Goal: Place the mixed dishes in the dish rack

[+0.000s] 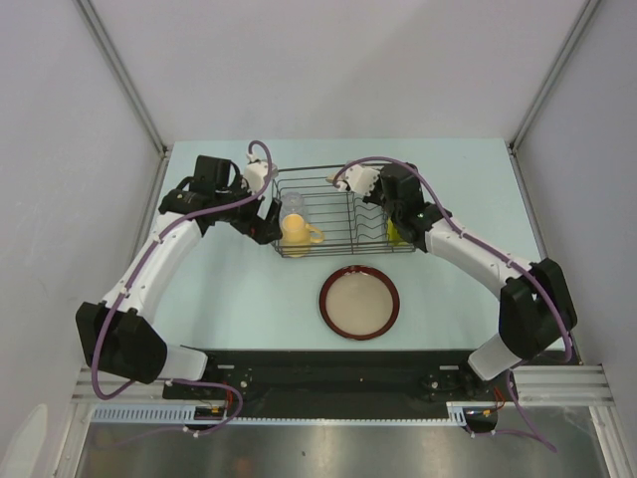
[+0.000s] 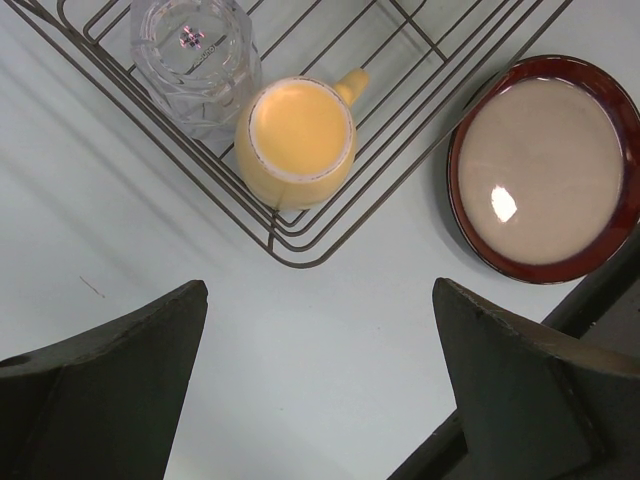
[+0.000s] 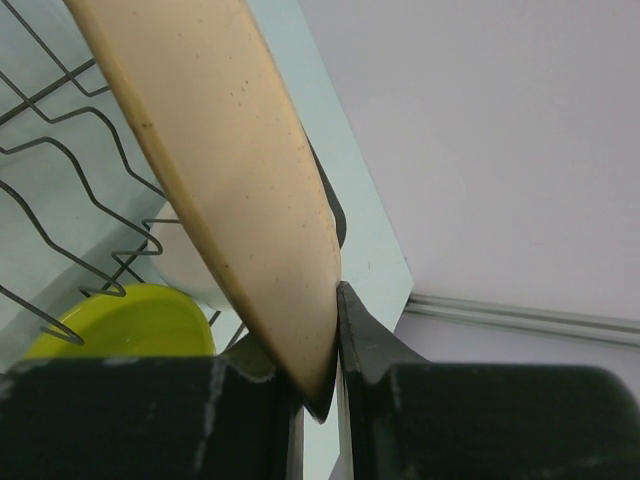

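The black wire dish rack [image 1: 343, 211] stands at mid-table. At its left end sit a clear drinking glass [image 2: 195, 55], upside down, and a yellow-orange mug [image 2: 297, 140]. My left gripper [image 2: 320, 290] hangs open over bare table just outside that corner, holding nothing. My right gripper [image 3: 305, 335] is shut on the rim of a tan plate [image 3: 220, 150], held on edge over the rack's right end. Below it lie the lime-green bowl [image 3: 120, 325] and a white bowl [image 3: 185, 265]. The dark-rimmed plate [image 1: 358, 302] lies flat on the table in front of the rack.
The back edge of the pale table [image 3: 375, 255] runs just beyond the held plate. Upright wire prongs [image 3: 70, 190] rise in front of the plate. Grey walls enclose the table on three sides.
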Available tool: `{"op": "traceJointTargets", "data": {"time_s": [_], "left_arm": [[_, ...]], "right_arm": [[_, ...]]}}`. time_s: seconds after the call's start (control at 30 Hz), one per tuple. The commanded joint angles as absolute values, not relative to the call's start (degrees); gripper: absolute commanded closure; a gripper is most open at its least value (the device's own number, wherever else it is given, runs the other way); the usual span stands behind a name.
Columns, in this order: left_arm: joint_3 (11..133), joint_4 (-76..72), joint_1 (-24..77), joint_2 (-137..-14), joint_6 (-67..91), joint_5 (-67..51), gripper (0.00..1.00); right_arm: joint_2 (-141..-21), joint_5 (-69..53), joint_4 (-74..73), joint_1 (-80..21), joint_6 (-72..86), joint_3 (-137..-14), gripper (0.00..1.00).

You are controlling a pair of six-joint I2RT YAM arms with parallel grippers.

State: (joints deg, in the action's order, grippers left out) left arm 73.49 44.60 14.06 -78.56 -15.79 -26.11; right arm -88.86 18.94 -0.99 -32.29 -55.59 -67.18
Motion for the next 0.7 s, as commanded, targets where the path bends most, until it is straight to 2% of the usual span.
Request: {"op": "traceJointTargets", "data": {"time_s": [0.0,0.67], "left_arm": [[72.95,42.19,13.62,-78.66,-14.77,-26.63,0.0],[72.51,41.22,13.71,-79.54,-13.54,-28.82,0.0]], "right_arm": [[-87.36,19.34,10.46,-31.82,-55.2,-68.82,1.0],[-93.78,21.36,11.08,-29.27,-56.95,-69.96,1.0]]}}
